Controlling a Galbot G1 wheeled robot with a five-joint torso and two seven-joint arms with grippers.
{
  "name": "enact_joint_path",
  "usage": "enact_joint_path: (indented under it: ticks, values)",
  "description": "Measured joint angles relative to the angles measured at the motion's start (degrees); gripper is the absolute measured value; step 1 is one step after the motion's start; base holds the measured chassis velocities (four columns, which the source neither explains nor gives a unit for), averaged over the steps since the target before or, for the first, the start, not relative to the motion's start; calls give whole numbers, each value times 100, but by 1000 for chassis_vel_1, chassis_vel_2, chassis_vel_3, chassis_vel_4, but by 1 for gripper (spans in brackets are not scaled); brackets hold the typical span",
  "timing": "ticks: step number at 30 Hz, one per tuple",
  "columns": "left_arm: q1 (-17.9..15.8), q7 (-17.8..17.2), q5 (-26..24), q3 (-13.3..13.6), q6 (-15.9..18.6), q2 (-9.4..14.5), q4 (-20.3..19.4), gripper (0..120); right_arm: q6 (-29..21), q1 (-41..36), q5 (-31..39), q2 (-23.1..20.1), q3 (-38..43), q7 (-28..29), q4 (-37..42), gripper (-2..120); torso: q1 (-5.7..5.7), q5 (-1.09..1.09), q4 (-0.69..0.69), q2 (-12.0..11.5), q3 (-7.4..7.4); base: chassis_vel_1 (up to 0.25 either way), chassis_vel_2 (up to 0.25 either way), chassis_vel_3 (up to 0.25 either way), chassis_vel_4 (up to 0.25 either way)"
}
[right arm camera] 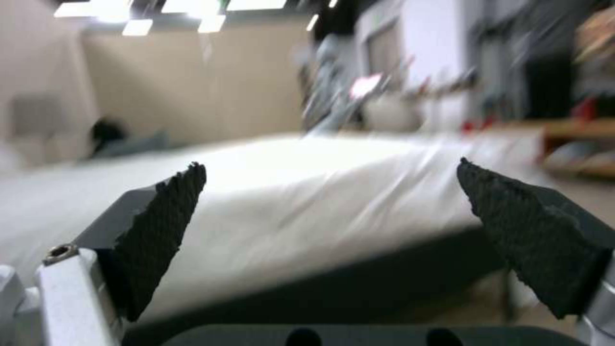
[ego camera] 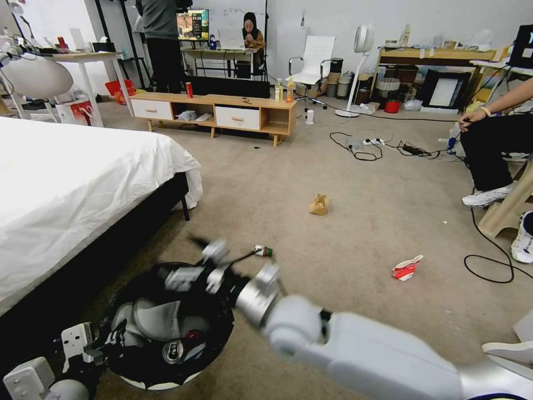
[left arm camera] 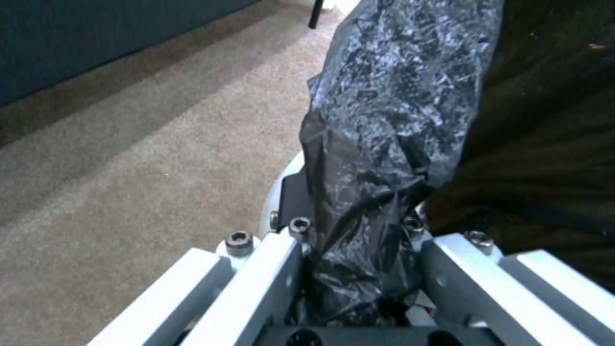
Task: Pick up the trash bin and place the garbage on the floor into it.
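The trash bin (ego camera: 225,319), white with a black bag liner, is at the lower left of the head view beside the bed. A crushed can (ego camera: 173,350) and pale items (ego camera: 161,319) lie inside it. My left gripper (ego camera: 102,345) (left arm camera: 355,230) is shut on the bin's bag-covered rim (left arm camera: 384,144). My right gripper (ego camera: 208,261) (right arm camera: 330,178) hovers blurred over the bin's mouth, open and holding nothing. On the floor (ego camera: 344,244) lie a small green-capped bottle (ego camera: 263,251), a tan paper bag (ego camera: 318,204) and a red-white crushed carton (ego camera: 406,268).
A white-sheeted bed (ego camera: 66,183) runs along the left. A low wooden cabinet (ego camera: 216,114) stands at the back. Black cables (ego camera: 488,261) loop on the carpet at the right near a seated person's legs (ego camera: 488,150) and a wooden leg (ego camera: 508,208).
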Motion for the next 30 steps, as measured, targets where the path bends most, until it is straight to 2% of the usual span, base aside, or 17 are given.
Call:
enact_joint_path:
  ticks: [2, 3, 4, 5, 6, 9, 12, 14, 16, 17, 21, 23, 27, 30]
  values:
    - [-1, 0, 0, -2, 0, -1, 0, 7, 1, -44, 0, -55, 243, 0, 70, 100, 0, 1, 1, 0, 0, 0, 0, 0, 0]
    - [-2, 0, 3, -12, 0, -4, 0, 7, 2, -164, 2, -191, 838, 15, 234, 100, 0, 0, 1, 0, 1, 0, 0, 0, 0]
    - [-2, 0, 3, -12, 0, -4, 0, 7, 2, -164, 2, -191, 838, 15, 234, 100, 0, 0, 1, 0, 1, 0, 0, 0, 0]
    - [0, 0, 16, -29, 0, -4, 0, 7, 3, -337, -19, -348, 1495, 42, 375, 100, 0, 0, 0, 0, 0, 0, 0, 0, 0]
    - [0, 0, 16, -29, 0, -4, 0, 7, 3, -337, -19, -348, 1495, 42, 375, 100, 0, 0, 0, 0, 0, 0, 0, 0, 0]
    - [37, 7, 43, -69, 0, -12, -12, 7, 102, -826, -300, -661, 2640, 346, 665, 100, 0, 0, 0, 0, 0, 0, 0, 0, 0]
    - [60, 9, 68, -101, 0, -32, -30, 7, 99, -1051, -428, -748, 3036, 427, 775, 100, 0, 1, 2, 0, 0, 0, 0, 0, 0]
    - [83, 11, 102, -148, 0, -58, -61, 7, 2, -1636, -663, -896, 3948, 581, 1047, 100, 0, 0, 1, 0, 0, 0, 0, 0, 0]
    - [85, 14, 110, -154, 0, -63, -66, 7, -35, -1887, -757, -934, 4265, 603, 1143, 100, 0, 0, 2, 0, 0, 0, 0, 0, 0]
    - [89, 14, 126, -164, 0, -69, -66, 7, -44, -2197, -885, -967, 4585, 619, 1234, 100, 0, 1, -3, 0, 0, 0, 0, 0, 0]
    - [137, 17, 155, -191, -2, -110, -88, 7, -48, -2733, -1185, -960, 5106, 636, 1369, 100, 0, 2, -5, 0, -1, 0, 0, 0, 0]
    - [231, 31, 264, -237, -58, -220, -132, 7, 18, -3180, -1577, -826, 5598, 637, 1431, 100, 0, 1, 5, 0, 0, 0, 0, 0, 0]
    - [230, 61, 355, -211, -101, -264, -142, 7, 38, -3547, -1948, -740, 5962, 648, 1534, 100, 0, -1, 1, 0, 0, 0, 0, 0, 0]
    - [232, 98, 434, -187, -137, -287, -151, 7, 179, -4104, -2267, -636, 6324, 652, 1583, 100, 0, 0, 0, 0, 0, 0, 0, 0, 0]
